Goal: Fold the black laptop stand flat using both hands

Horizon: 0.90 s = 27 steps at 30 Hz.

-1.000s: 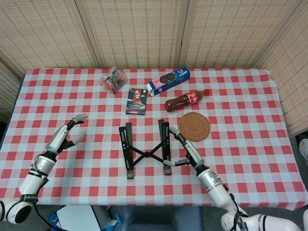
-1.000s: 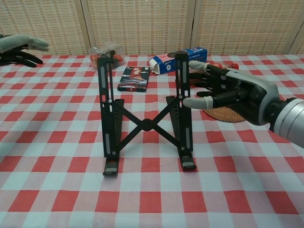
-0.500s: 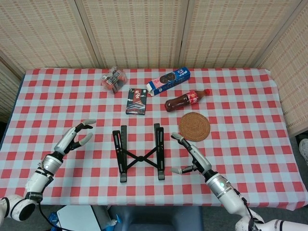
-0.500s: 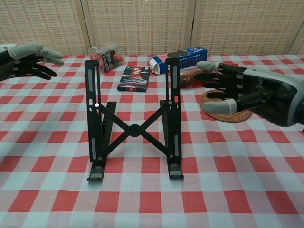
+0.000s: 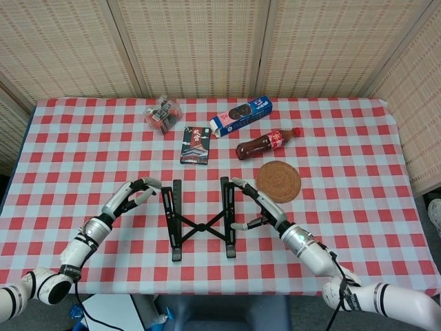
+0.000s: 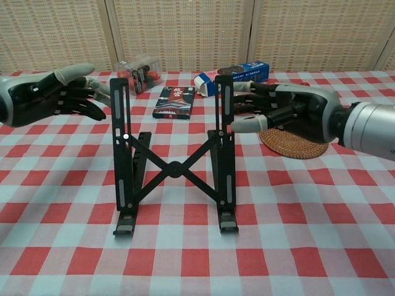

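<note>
Both hands have closed in on the black X-braced metal laptop stand [image 6: 173,163], which stands unfolded mid-table on the red-and-white checked cloth [image 5: 358,186]. Left hand [image 6: 52,95], fingers spread and holding nothing, is just beside the left rail; whether it touches I cannot tell. Right hand [image 6: 281,111], fingers apart, has its fingertips at the right rail's top. Uneven pressure could skid or topple the light stand towards the woven round coaster [image 5: 278,181] instead of collapsing the brace.
</note>
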Available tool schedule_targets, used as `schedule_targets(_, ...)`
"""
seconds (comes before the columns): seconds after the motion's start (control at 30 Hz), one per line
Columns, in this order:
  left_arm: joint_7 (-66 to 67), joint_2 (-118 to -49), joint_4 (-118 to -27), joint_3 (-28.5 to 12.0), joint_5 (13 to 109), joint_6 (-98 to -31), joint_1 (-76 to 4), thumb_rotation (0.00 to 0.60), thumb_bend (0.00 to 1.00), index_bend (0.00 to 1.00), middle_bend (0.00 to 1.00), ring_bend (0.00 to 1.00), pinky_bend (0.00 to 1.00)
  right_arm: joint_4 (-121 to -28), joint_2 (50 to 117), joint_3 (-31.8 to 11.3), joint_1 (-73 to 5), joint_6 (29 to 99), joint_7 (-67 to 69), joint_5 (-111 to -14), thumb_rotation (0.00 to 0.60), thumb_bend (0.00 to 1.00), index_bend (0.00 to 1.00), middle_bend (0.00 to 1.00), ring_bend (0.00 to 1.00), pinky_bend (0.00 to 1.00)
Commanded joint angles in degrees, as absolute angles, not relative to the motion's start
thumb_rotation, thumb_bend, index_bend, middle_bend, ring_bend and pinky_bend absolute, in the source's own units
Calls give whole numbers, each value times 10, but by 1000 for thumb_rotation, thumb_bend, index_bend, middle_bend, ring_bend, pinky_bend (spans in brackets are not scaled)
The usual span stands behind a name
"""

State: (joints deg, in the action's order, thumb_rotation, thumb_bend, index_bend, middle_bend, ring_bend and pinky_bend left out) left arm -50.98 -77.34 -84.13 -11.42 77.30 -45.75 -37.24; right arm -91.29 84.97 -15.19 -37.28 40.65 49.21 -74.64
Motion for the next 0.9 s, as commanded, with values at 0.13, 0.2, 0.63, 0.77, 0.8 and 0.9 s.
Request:
schedule_targets(0.13, -584, -757, -866, -108, 818, -454, -379, 201, 246, 386, 416, 420, 274, -906, 846, -140, -390, 396, 540, -813, 600, 0, 44, 97, 0, 0)
schedule_targets(0.2, -599, -749, -873, -101, 835, -461, -378, 203, 246, 388, 419, 423, 274, -913, 837, -131, -389, 406, 558, -837, 600, 0, 44, 103, 0, 0)
schedule_targets(0.63, -625, -677, -949, -36, 944, -555, -351, 215, 246, 387, 420, 424, 275, -990, 773, -50, -370, 505, 602, -950, 600, 0, 44, 138, 11, 0)
schedule_targets(0.77, -596, -663, -970, -18, 964, -584, -340, 244, 246, 387, 420, 424, 275, -1010, 763, -28, -365, 525, 593, -966, 600, 0, 44, 138, 11, 0)
schedule_targets(0.8, -588, -661, -974, -14, 967, -590, -338, 250, 246, 387, 420, 424, 275, -1014, 761, -23, -364, 529, 590, -968, 600, 0, 44, 138, 11, 0)
schedule_targets(0.9, -566, -656, -986, -3, 977, -600, -334, 268, 246, 387, 420, 424, 275, -1023, 758, -11, -362, 540, 580, -971, 600, 0, 44, 138, 11, 0)
